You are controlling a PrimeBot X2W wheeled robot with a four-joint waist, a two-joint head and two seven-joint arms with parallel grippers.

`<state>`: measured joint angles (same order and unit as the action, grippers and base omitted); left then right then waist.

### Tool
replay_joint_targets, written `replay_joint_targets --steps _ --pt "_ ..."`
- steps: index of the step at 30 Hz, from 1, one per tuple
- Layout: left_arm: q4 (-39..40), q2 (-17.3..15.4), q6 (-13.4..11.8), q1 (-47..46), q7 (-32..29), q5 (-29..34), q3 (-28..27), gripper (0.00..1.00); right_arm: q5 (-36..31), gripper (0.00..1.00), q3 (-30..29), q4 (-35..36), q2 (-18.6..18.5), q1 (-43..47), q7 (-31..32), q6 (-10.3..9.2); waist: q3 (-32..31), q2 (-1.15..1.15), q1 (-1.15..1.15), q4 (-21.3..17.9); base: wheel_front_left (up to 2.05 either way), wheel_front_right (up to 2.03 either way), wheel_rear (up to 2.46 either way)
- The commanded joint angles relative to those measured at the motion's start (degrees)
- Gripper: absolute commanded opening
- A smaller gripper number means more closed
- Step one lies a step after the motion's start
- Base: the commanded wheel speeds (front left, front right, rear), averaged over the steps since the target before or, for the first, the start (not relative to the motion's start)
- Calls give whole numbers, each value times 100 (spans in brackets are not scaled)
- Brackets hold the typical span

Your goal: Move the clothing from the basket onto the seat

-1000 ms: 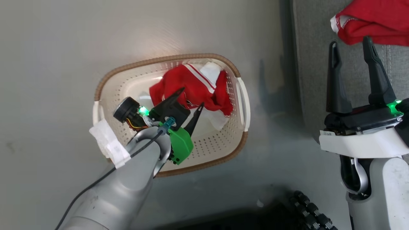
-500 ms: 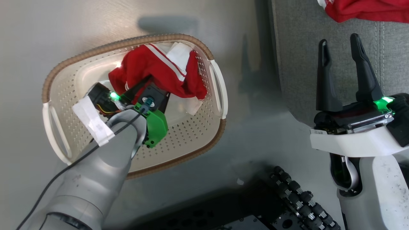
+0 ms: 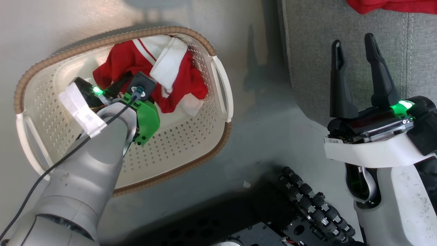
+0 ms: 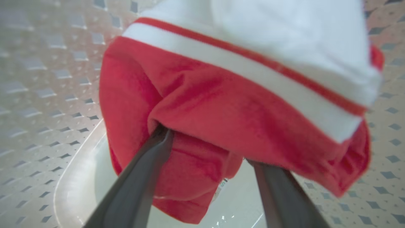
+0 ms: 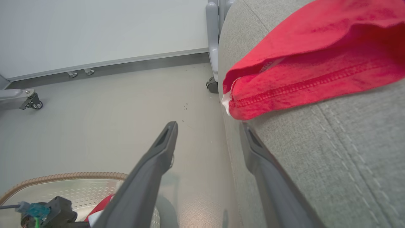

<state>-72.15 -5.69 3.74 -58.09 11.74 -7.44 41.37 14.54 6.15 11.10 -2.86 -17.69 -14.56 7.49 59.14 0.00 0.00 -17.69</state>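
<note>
Clothing soft cloth, perhaps fleecy; basket glossy plastic; seat matt fabric.

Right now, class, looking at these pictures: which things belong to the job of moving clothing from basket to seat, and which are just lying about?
In the job:
red garment in the basket
grey seat
second red garment, already on the seat
left gripper, open against the first garment
right gripper, open, empty

Lying about:
white scrap on the floor
grey frame leg on a caster
</note>
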Motion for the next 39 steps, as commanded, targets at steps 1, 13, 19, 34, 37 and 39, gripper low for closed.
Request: replay_joint_targets --steps 1,13,19,34,37,39 --pt "-34 -47 -39 -108 -129 -52 5 100 48 100 12 -10 -6 -48 -39 0 61 0 0 -62 0 0 0" --pt "-158 -173 -133 -95 -1050 -39 164 100 19 100 -50 234 -6 255 -62 0 109 0 0 -94 0 0 0" --pt "-170 -205 -202 -96 -1484 21 292 79 3 100 -63 410 -6 361 -63 0 118 0 0 -84 0 0 0" --pt "-146 -219 -125 -217 -1289 18 518 0 25 100 -97 546 -6 310 -58 -1 63 0 0 -65 0 0 0" --pt "-108 -248 -67 -237 -996 -42 515 0 79 100 -55 498 -6 188 -65 -1 25 0 0 -75 0 0 0" --pt "-89 -278 -49 -210 -736 -91 495 0 127 100 -16 436 -6 112 -60 0 -24 0 0 -86 0 0 0"
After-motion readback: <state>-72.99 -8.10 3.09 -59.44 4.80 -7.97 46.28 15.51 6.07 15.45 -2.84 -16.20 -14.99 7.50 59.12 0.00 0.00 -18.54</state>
